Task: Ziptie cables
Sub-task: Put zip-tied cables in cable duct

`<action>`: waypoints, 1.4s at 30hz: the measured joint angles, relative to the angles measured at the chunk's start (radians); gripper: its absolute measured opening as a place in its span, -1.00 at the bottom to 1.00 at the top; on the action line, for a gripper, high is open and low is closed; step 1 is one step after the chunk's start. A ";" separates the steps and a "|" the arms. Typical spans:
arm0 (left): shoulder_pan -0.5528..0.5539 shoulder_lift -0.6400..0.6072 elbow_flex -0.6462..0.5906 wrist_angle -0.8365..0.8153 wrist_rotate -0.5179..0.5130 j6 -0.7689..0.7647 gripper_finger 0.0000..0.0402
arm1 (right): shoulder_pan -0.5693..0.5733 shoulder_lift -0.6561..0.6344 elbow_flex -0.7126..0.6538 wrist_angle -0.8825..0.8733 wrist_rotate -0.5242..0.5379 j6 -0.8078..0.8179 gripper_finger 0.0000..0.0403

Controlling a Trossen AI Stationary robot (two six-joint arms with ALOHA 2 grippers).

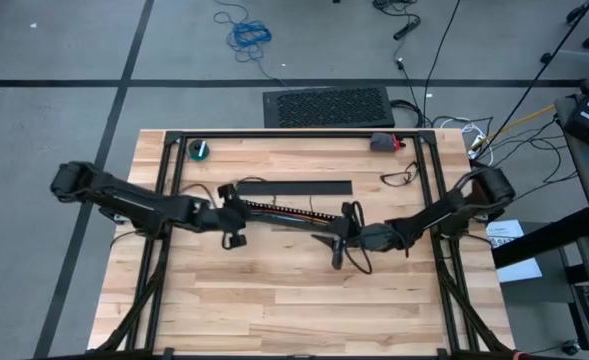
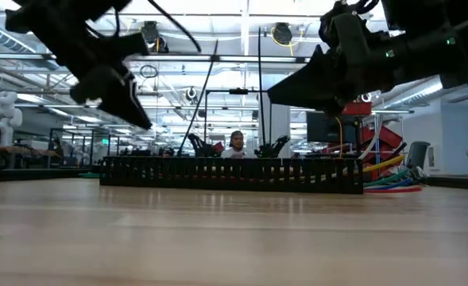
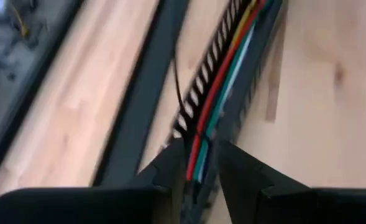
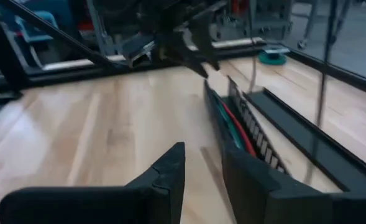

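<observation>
Wooden table (image 1: 274, 290) carries the duct (image 1: 284, 213); left gripper (image 3: 202, 163) pinches the cables (image 3: 223, 87) to bunch them, right gripper (image 4: 202, 169) waits narrowly open, empty.

Around your wooden worktop (image 1: 304, 290) lies grey floor (image 1: 54, 50) crossed by dark lines. A black mat (image 1: 327, 106) sits just beyond the worktop, a blue coiled cord (image 1: 248, 34) farther off. Behind the worktop, ceiling lights (image 2: 281, 33) glow.
</observation>
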 joint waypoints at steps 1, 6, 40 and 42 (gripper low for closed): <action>0.009 -0.033 -0.014 0.019 0.003 0.023 -0.50 | 0.000 0.020 0.001 0.020 0.000 -0.002 -0.53; 0.087 -0.073 -0.060 0.058 0.048 0.107 -0.27 | -0.040 0.145 0.088 0.008 -0.073 -0.006 -0.53; 0.337 0.178 -0.108 0.401 0.435 0.400 -0.52 | -0.366 0.353 0.575 -0.465 -0.343 -0.221 -0.53; 0.330 0.178 -0.108 0.399 0.445 0.400 -0.59 | -0.364 0.353 0.575 -0.459 -0.344 -0.217 -0.53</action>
